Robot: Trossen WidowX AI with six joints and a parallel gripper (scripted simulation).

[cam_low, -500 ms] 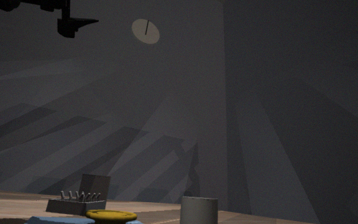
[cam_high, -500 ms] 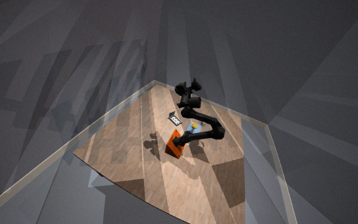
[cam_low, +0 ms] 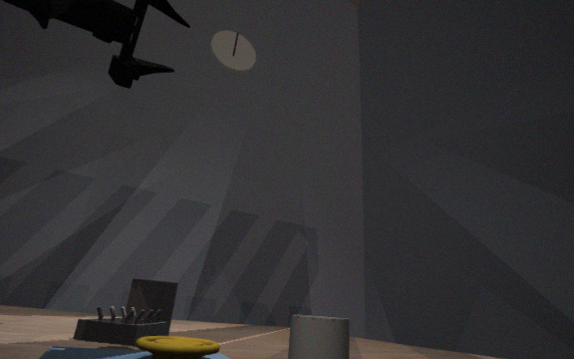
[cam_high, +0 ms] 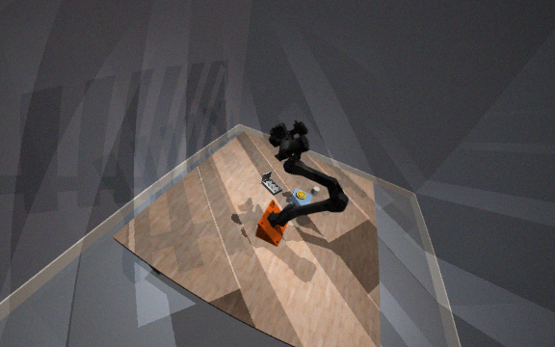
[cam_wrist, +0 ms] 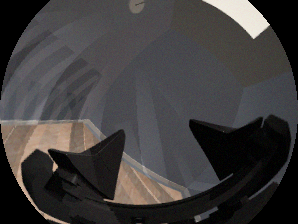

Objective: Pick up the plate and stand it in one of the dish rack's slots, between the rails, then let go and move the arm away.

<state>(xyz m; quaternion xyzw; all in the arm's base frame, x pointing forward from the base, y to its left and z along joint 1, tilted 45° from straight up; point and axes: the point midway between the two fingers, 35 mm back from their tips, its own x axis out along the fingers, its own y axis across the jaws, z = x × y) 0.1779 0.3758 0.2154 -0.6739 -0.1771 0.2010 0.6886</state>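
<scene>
The dish rack point(cam_high: 273, 186) point(cam_low: 118, 330) is a dark grey block with short pegs, on the wooden table at the back. A dark, flat, square-looking panel stands upright at the rack's end, behind the pegs. The yellow plate is not between the rails. My gripper point(cam_high: 289, 131) point(cam_low: 181, 47) point(cam_wrist: 157, 128) is open and empty. It hangs high above the table, well above and clear of the rack, with its fingers pointing at the far wall.
The yellow plate point(cam_high: 301, 194) point(cam_low: 177, 345) lies on a blue block point(cam_high: 297, 200). A white cylinder point(cam_high: 315, 190) point(cam_low: 319, 336) stands next to it. The arm rises from an orange base point(cam_high: 270, 226). A low glass rim point(cam_high: 186, 166) bounds the table.
</scene>
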